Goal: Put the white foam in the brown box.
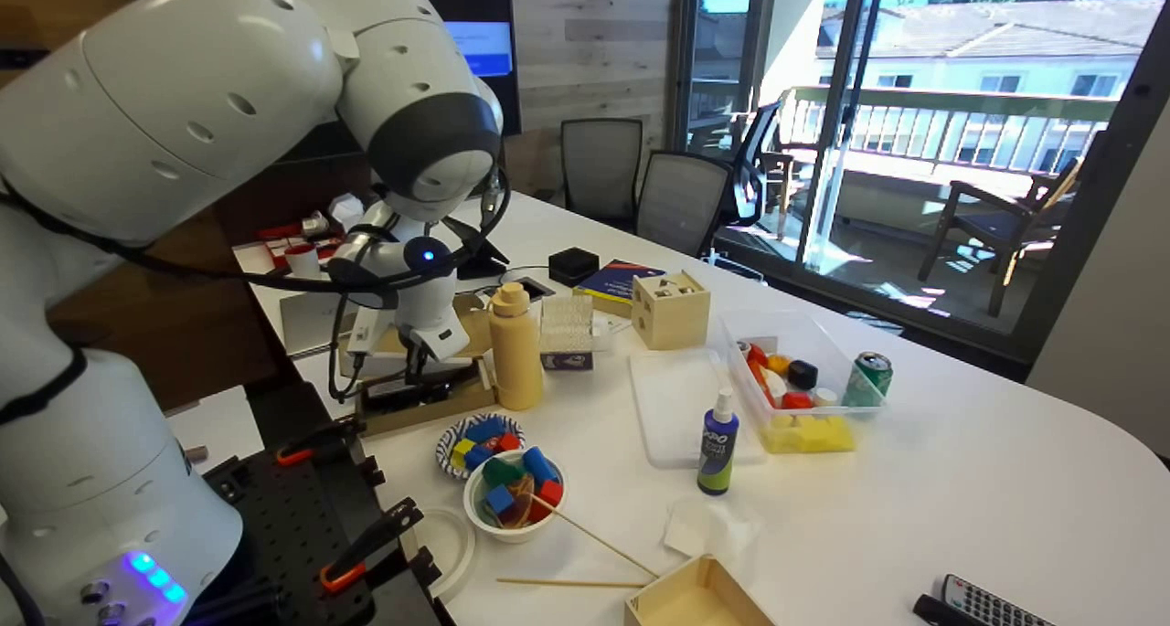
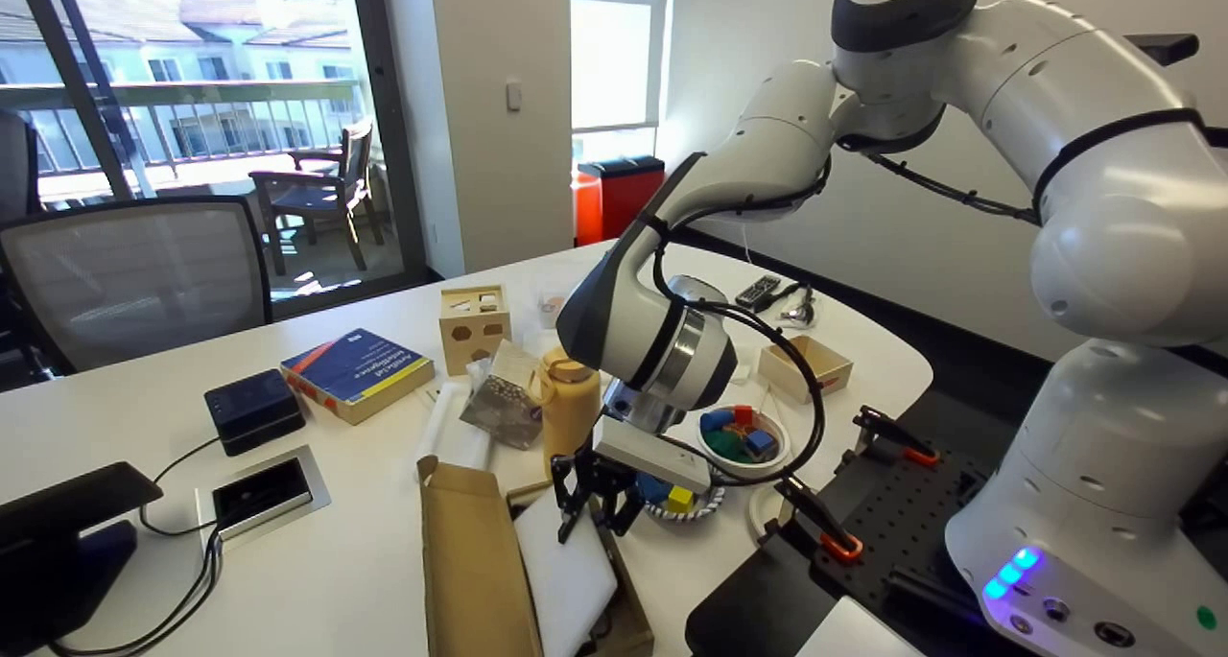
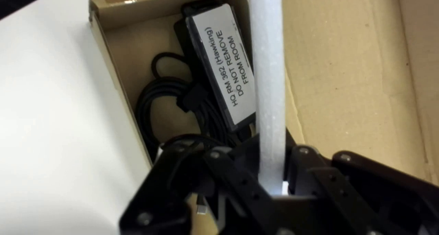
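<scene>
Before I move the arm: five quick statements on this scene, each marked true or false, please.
1. The pincer grips the foam. True.
2. The yellow bottle stands beside the box. True.
3. The box has nothing inside. False: a black cable lies in it.
4. The yellow bottle is uncapped. False: its cap is on.
5. The book lies flat on the table. True.
</scene>
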{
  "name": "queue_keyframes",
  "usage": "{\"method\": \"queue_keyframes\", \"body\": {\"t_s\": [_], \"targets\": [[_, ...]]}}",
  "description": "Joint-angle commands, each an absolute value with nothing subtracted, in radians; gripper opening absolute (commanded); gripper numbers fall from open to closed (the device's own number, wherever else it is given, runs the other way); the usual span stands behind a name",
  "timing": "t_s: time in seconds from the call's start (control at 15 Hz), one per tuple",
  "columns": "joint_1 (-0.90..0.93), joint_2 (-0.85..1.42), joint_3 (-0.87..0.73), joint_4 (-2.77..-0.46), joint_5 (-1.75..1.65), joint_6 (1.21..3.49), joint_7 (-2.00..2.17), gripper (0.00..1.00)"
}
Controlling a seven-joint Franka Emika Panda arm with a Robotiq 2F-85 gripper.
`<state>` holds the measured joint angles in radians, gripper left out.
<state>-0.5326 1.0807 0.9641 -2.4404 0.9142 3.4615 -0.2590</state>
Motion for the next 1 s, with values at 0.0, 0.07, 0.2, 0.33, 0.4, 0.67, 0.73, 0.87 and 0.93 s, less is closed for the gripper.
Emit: {"method": "queue_keyframes", "body": {"t_s": [0.0,0.07,0.2,0.33,0.4,0.67,0.73,0.87,0.93], "targets": [[-0.564,0.996,0.996,-2.502,0.850,3.462,-0.170,0.03],[-0.573,0.986,1.000,-2.508,0.831,3.461,-0.155,0.03],[-0.595,0.972,1.011,-2.522,0.792,3.462,-0.127,0.03],[-0.629,0.956,1.019,-2.536,0.745,3.462,-0.092,0.03],[-0.633,0.924,0.993,-2.557,0.629,3.444,0.026,0.03],[-0.664,0.931,0.947,-2.582,0.402,3.448,0.200,0.03],[-0.667,0.938,0.935,-2.587,0.358,3.449,0.229,0.03],[-0.665,0.947,0.910,-2.600,0.291,3.450,0.279,0.03],[-0.658,0.949,0.897,-2.602,0.269,3.452,0.300,0.03]]}}
